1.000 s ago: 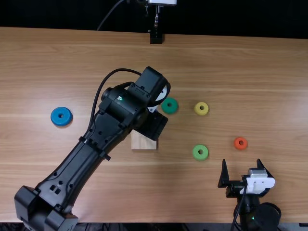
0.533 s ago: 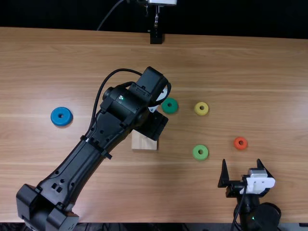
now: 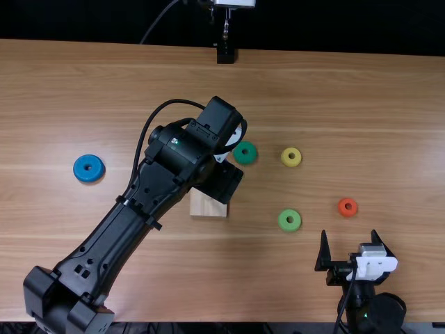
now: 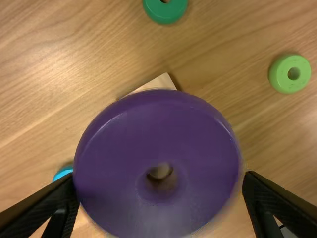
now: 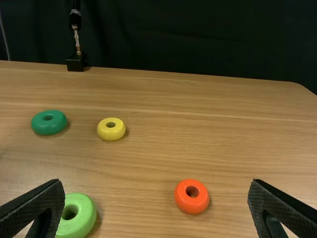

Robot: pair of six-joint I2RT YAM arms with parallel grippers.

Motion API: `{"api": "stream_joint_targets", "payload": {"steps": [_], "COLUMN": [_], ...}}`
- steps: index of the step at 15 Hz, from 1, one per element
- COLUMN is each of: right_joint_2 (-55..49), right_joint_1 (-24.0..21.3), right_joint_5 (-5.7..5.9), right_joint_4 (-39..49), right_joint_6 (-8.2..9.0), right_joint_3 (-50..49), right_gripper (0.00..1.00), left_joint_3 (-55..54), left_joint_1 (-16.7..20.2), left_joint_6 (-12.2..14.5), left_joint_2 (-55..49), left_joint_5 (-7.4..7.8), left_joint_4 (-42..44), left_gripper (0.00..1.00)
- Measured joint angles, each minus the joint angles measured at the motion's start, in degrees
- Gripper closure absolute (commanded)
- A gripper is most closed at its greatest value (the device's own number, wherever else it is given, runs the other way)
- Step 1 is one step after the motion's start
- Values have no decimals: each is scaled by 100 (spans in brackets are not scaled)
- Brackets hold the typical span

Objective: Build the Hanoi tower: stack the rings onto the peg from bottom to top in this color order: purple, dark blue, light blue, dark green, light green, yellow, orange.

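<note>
L. gripper (image 3: pixel 235 135), tips releasing purple ring (image 4: pixel 116 158), smooth, round, w/ centre hole, aloft over table (image 3: pixel 313 90); wood base (image 3: pixel 208 206), square-cornered, pt. hid. by arm; lt. blue ring (image 4: pixel 62 172) mostly hid.

The black left arm (image 3: pixel 115 235) has a cable (image 3: pixel 177 100) arcing at 11 o'clock; the black right arm (image 3: pixel 381 313) bears white casing (image 3: pixel 372 268).

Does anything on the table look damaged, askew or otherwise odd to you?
Nothing stands out. The purple ring being released by the left gripper over the wooden base looks intact; the blue, dark green, light green, yellow and orange rings lie flat, with no visible damage.
</note>
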Motion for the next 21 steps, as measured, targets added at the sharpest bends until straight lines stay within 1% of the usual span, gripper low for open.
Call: {"api": "stream_joint_targets", "payload": {"steps": [4,9,11,13,17,19,20,21], "right_joint_2": [0,0,0,0,0,0,0,0], "right_joint_1": [0,0,0,0,0,0,0,0], "right_joint_5": [2,2,2,0,2,2,2,0], "right_joint_4": [-2,0,0,-2,0,-2,-2,0], "right_joint_6": [0,0,0,0,0,2,-2,-2], "right_joint_3": [-2,0,0,0,0,-2,0,0], "right_gripper": [0,0,0,0,0,0,0,0], "left_joint_3": [0,0,0,0,149,293,293,221], "left_joint_1": [94,98,184,382,931,1211,1379,1609], "left_joint_6": [0,-2,-7,-2,2,-2,-2,-2], "left_joint_2": [0,0,0,0,-87,-354,-562,-813], "left_joint_5": [2,-7,-9,-24,-39,-66,-63,-61], "left_joint_4": [-48,-52,-70,-24,9,125,426,992], "left_gripper": [0,0,0,0,0,0,0,0]}}
